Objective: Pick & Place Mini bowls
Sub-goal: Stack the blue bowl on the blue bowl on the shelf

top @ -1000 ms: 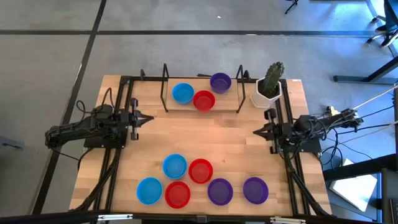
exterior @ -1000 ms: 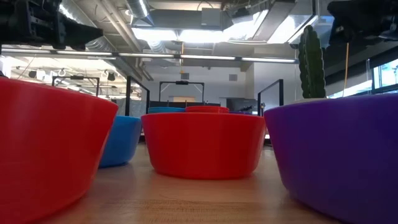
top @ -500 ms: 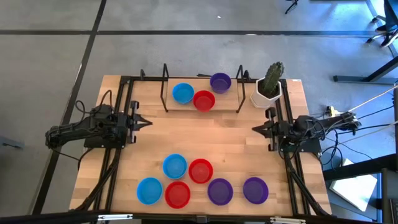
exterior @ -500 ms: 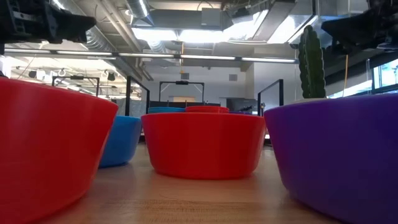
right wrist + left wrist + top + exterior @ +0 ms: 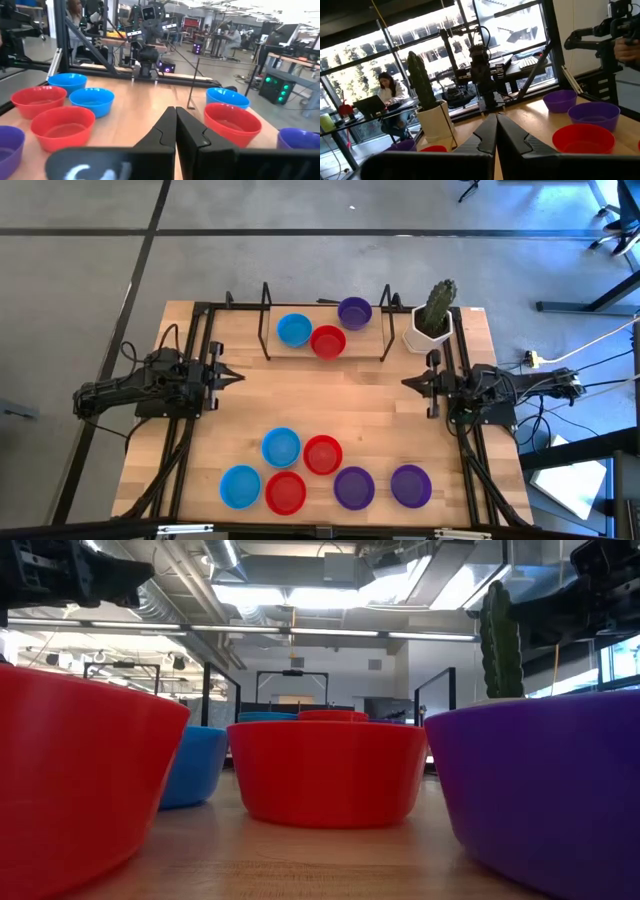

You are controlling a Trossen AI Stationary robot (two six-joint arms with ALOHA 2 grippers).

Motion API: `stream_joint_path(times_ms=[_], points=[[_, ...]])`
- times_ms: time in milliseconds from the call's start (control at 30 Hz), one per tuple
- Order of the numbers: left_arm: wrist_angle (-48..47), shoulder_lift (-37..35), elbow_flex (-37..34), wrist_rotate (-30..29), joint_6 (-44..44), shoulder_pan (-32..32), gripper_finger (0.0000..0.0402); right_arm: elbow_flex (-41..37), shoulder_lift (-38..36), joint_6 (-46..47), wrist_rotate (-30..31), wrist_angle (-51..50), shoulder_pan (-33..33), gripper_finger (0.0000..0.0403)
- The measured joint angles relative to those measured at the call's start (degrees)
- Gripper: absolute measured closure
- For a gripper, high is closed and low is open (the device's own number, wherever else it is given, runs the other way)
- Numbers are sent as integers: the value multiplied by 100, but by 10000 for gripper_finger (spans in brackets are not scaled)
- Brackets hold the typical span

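Six mini bowls sit on their bases near the table's front edge: blue (image 5: 281, 447), red (image 5: 322, 454), blue (image 5: 240, 486), red (image 5: 286, 492), purple (image 5: 353, 488) and purple (image 5: 410, 485). Three more stand at the far side: blue (image 5: 294, 330), red (image 5: 328, 341) and purple (image 5: 354, 312). My left gripper (image 5: 240, 377) (image 5: 496, 116) hovers at the table's left side, shut and with nothing in it, pointing toward the right. My right gripper (image 5: 405, 383) (image 5: 175, 109) hovers at the right side, shut and with nothing in it, pointing toward the left. Both are well clear of every bowl.
A black wire rack (image 5: 265, 320) frames the three far bowls. A white pot with a cactus (image 5: 431, 315) stands at the far right corner. Black frame rails (image 5: 195, 430) run along both sides of the table. Bare wood (image 5: 325, 395) lies between the grippers.
My right gripper has swung a little toward the table's far edge and sunk, its tip dipping lower in the low view. My left gripper has stayed in place and tipped its fingertips up slightly. Both have stayed shut. No bowl has moved.
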Motion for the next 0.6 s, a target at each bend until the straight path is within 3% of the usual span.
stream_joint_path(times_ms=[600], points=[[0, 0, 0, 0, -140, 0, 394, 0, 0, -125, -10, -11, -65, 382]])
